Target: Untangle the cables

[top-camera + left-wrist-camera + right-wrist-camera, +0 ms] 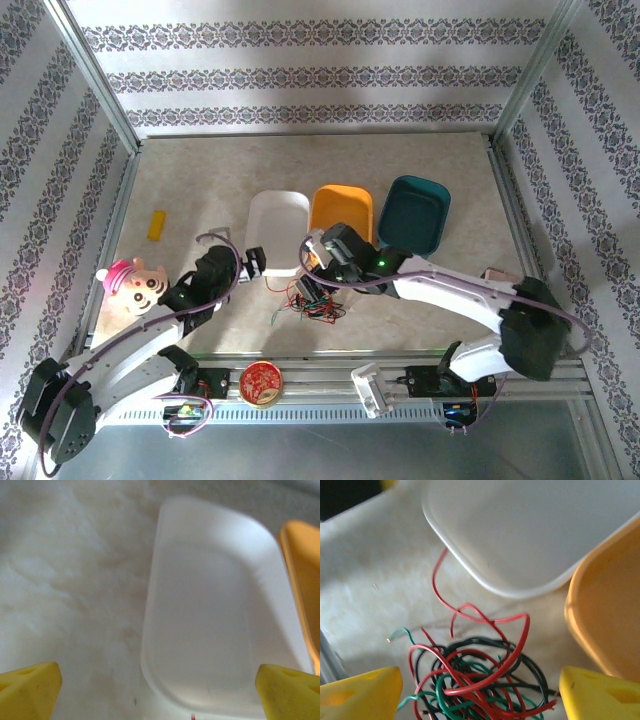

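The right arm's yellow-tipped claw [480, 694] hangs spread and empty, the left claw [160, 692] likewise released above the white plastic tray [210, 605], off whose near end, toward the near edge of the table [200, 190], lies the knot of thin red, black, green wires [312, 300] under that right claw: first grab pending, I'd say, needing one loose red loop [520, 630] pinched.

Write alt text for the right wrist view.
Tangled red, black and green cables lie on the pale table between the yellow fingertips of the open right claw. A white tray and an orange tray sit just beyond.
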Robot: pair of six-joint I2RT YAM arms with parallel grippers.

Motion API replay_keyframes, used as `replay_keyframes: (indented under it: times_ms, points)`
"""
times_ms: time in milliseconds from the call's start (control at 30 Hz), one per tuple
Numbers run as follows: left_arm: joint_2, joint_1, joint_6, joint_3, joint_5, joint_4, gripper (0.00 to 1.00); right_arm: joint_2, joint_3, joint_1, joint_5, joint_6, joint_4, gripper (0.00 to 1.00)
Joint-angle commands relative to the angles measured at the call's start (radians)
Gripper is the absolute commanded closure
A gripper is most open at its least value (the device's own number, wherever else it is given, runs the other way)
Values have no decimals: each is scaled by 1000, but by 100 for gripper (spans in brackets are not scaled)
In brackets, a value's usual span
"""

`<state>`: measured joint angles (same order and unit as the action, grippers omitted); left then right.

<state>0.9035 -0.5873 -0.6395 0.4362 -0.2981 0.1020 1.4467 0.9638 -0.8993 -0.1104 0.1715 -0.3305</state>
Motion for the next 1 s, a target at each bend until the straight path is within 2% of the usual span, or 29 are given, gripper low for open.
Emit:
replay_keyframes:
  times_ms: [0, 67, 133, 267, 367, 500, 600, 767, 867, 967]
  points:
    - [-24, -91, -103, -7, -29, 92, 1, 44, 79, 3, 24, -32, -91, 20]
    - [-23, -156, -89, 3, -38, 119, 1, 76, 93, 5, 43, -33, -89, 24]
    - [-21, -217, -65, 19, -46, 168, 1, 104, 102, 5, 35, -35, -89, 35]
    - [-14, -307, -11, 51, -32, 250, 1, 127, 120, 5, 4, -30, -91, 76]
    - [11, -366, 66, 63, 2, 242, 1, 90, 121, 7, 28, -38, -91, 100]
    - [58, -394, 139, 52, 103, 116, 1, 13, 110, 18, 31, -37, -85, 100]
    - [115, -394, 175, 47, 177, -1, 1, -40, 100, 35, -21, -25, -78, 100]
    - [254, -394, 229, 91, 124, -77, 1, -128, 94, 71, -100, 35, -51, 100]
    - [302, -393, 233, 82, 103, -158, 8, -181, 85, 89, -112, 81, -19, 100]
    - [339, -393, 241, 76, 92, -202, 26, -243, 77, 97, -103, 118, 10, 100]
